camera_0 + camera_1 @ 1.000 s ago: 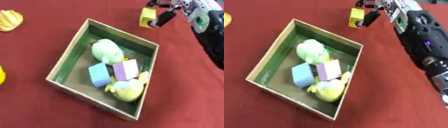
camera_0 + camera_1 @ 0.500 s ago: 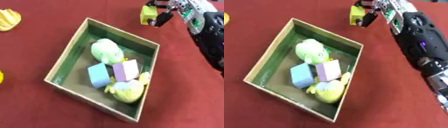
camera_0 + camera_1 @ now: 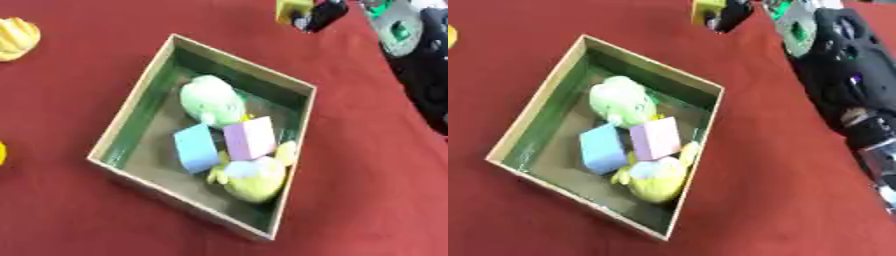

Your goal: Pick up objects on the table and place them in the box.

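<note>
The box (image 3: 144, 102) sits askew in the middle of the red surface (image 3: 79, 215), its corners pointing to about 11, 2, 5 and 8 o'clock. Inside, a pale green soft toy (image 3: 212, 101) lies toward 12 o'clock, a blue block (image 3: 196, 148) and a pink block (image 3: 250, 139) side by side at the centre, and a yellow-green soft toy (image 3: 255, 175) toward 5 o'clock, touching both blocks. The grey-brown floor along the 9 o'clock wall is open.

At 1 o'clock, past the box's far rim and at the top edge of the view, the right hand (image 3: 730, 15) has its fingers closed around a yellow block (image 3: 291, 9). The black arm (image 3: 842, 75) runs down the 3 o'clock side, well apart from the box.

A yellow ridged object (image 3: 17, 37) lies at 10 o'clock, and a yellow sliver (image 3: 3, 152) shows at the 9 o'clock edge. Bare cloth stretches from 6 to 8 o'clock.
</note>
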### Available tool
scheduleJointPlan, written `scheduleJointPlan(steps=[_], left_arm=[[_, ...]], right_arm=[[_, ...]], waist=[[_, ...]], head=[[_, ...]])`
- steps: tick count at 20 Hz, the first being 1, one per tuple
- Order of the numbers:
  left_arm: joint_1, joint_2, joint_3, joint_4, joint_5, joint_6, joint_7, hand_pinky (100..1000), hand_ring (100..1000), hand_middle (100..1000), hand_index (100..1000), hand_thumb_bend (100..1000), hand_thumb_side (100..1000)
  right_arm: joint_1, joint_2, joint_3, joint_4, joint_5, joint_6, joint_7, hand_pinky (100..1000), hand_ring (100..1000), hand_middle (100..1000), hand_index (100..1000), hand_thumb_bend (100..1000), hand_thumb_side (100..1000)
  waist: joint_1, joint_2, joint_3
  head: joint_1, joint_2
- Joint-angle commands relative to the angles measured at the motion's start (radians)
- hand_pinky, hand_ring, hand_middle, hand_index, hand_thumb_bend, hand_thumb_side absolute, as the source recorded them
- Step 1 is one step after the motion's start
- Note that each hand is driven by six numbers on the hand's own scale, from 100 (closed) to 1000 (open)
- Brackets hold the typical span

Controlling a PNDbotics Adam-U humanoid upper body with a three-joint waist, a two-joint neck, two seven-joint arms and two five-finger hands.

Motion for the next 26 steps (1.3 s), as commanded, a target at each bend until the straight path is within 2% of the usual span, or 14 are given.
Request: scheduleJointPlan(steps=[1,6,9,11,16,26], left_arm=[[0.0,0.024,0.014,-0.016,-0.008,0.003,0.002,799,636,678,845,100,586],[0.0,0.024,0.012,-0.016,-0.014,0.003,0.002,799,639,679,846,100,584],[-0.004,0.022,0.008,-0.016,-0.016,0.002,-0.002,799,640,679,846,100,584],[-0.005,0.021,0.006,-0.016,-0.015,0.002,-0.003,799,641,679,846,100,584],[-0.008,0.016,0.003,-0.016,-0.014,0.002,-0.008,799,641,679,846,100,584],[-0.015,0.009,-0.003,-0.016,-0.007,0.001,-0.014,798,640,678,846,100,587]], right_arm=[[0.008,-0.086,0.04,-0.154,-0.097,0.02,0.045,756,697,565,694,100,251],[0.095,-0.19,0.102,-0.443,-0.258,0.081,0.087,755,703,571,705,100,249],[0.148,-0.238,0.124,-0.611,-0.324,0.12,0.118,760,714,583,714,100,246],[0.171,-0.257,0.135,-0.685,-0.354,0.129,0.134,764,724,592,722,100,246],[0.194,-0.242,0.17,-0.708,-0.359,0.116,0.134,765,730,598,725,100,243],[0.202,-0.176,0.268,-0.708,-0.217,0.141,0.204,789,781,652,770,100,284]], waist=[[0.005,-0.04,-0.006],[0.005,-0.074,-0.01],[0.007,-0.088,-0.006],[0.008,-0.095,-0.003],[0.009,-0.104,0.001],[0.011,-0.095,0.004]], head=[[0.013,0.016],[0.026,0.034],[0.029,0.043],[0.031,0.047],[0.033,0.049],[0.025,0.052]])
